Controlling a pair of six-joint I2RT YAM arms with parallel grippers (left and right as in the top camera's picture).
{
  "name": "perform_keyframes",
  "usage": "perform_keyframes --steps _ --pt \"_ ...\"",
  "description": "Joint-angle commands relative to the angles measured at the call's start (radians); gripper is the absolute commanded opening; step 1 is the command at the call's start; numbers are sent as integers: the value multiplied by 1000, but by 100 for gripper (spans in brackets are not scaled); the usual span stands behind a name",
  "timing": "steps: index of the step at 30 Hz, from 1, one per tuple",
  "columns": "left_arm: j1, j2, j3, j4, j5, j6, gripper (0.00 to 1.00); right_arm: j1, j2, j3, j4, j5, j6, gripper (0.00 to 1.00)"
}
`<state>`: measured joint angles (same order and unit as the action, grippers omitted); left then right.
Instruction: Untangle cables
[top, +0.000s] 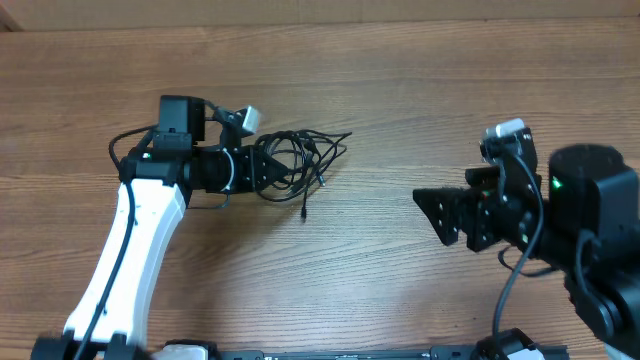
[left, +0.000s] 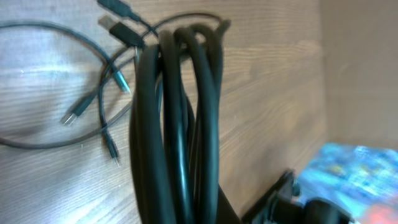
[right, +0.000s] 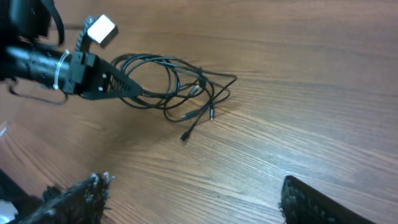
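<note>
Table (top: 400, 80): wood-grain top; the cables (top: 305, 155) hang above it as one loose black tangle.
Right arm (top: 590, 200): dark and bulky, well to the right of the cables.
Left arm (top: 130, 260): white link, reaching the cables from their left.
Right gripper (top: 440, 212): points toward the cables but sits well apart from them. Its own wrist view shows one finger (right: 74, 199) low at the left and the other low at the right, spread wide with nothing between.
Left gripper (top: 268, 168): from the right wrist view its fingers (right: 124, 87) taper together at the tangle's left edge, clamped on strands there.
Cables, overhead: thin overlapping loops, with loose ends fanning right and down.
Cables, left wrist view (left: 177, 124): several strands bunched side by side, looming blurred and close to the lens, which no other view shows.
Plugs (left: 121, 31): small connector ends hanging in the air left of the bunch; one plug (right: 185, 136) trails below the tangle.
</note>
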<state>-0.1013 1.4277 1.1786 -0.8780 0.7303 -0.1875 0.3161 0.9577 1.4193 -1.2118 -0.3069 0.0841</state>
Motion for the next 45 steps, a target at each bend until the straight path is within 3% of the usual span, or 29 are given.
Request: perform_keyframes --steps 1,8,13,16,20,26,35,41,45 --pt "-85 -61 145 -126 -208 66 4 3 -10 11 -22 -31 -8 88" --pt "-205 -59 371 -459 -351 229 4 3 22 -34 -31 -53 -17 88" --pt "-209 -59 476 -592 -337 388 4 5 67 -63 -25 -320 -172 87" --pt "-209 -59 494 -605 -328 443 4 5 97 -91 -27 -391 -214 87" --pt "-209 -59 494 -623 -200 583 4 5 132 -129 -27 -447 -278 86" --pt "-209 -59 494 -640 -153 623 4 5 181 -175 18 -539 -462 87" --pt "-209 -59 494 -695 -95 718 4 5 271 -192 179 -544 -456 87" --pt "-209 -59 494 -685 -53 736 4 48 302 -192 253 -589 -456 67" --pt "-209 -59 494 -679 -52 735 4 96 337 -192 260 -585 -459 62"
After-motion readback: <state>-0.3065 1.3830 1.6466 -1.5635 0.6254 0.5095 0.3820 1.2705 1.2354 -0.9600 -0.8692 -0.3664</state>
